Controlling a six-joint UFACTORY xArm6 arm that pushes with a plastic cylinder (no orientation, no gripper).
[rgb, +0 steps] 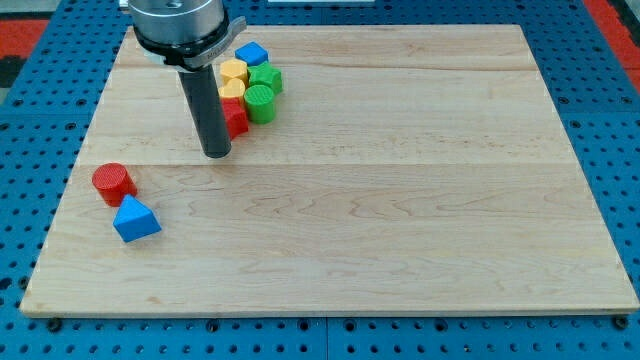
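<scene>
1. My tip (216, 153) rests on the wooden tabletop (400, 220), in the upper left part of the view. The end effector is a plain dark rod, with nothing to open or close and nothing gripped.
2. Nearest block: a red block (236, 117), partly hidden behind the rod, just beside my tip toward the view's upper right. Contact cannot be confirmed.
3. Cluster beyond it, packed touching: two yellow blocks (233, 79), a green cylinder (259, 102), a second green block (267, 78), and a blue block (251, 53) at the top.
4. Separate pair well apart, toward the view's lower left: a red cylinder (113, 182) with a blue triangular block (135, 219) just below it.
5. Room: the cluster sits near the tabletop's top edge and the pair near its left edge.
</scene>
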